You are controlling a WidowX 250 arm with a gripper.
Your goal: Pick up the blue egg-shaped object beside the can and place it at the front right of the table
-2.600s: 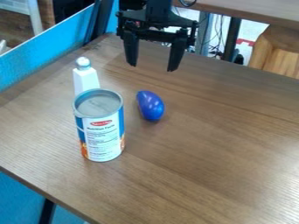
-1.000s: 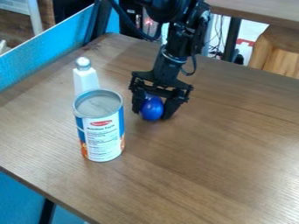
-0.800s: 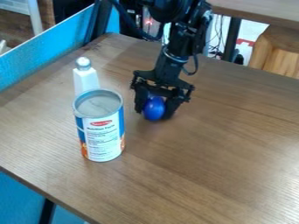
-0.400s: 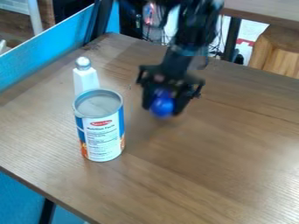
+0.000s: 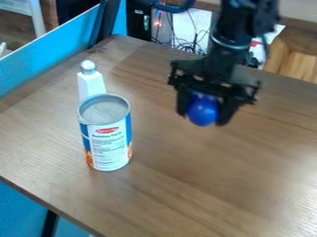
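Observation:
My gripper (image 5: 204,115) hangs over the table's upper right part, shut on a shiny blue egg-shaped object (image 5: 203,111). The object is held off the tabletop, its lower end poking out between the fingers and its top hidden by the gripper. To the left, a tall can (image 5: 110,143) with a blue and white label stands upright. Directly behind the can is a white bottle (image 5: 91,84) with a rounded silvery cap, its base hidden by the can.
The brown wooden table (image 5: 186,185) is bordered by a blue panel (image 5: 49,55) along its left side. Cables and a wooden stool (image 5: 294,53) are beyond its far edge.
The gripper came down, closed around the blue object from the table, then lifted it and moved right. Can and bottle kept their places.

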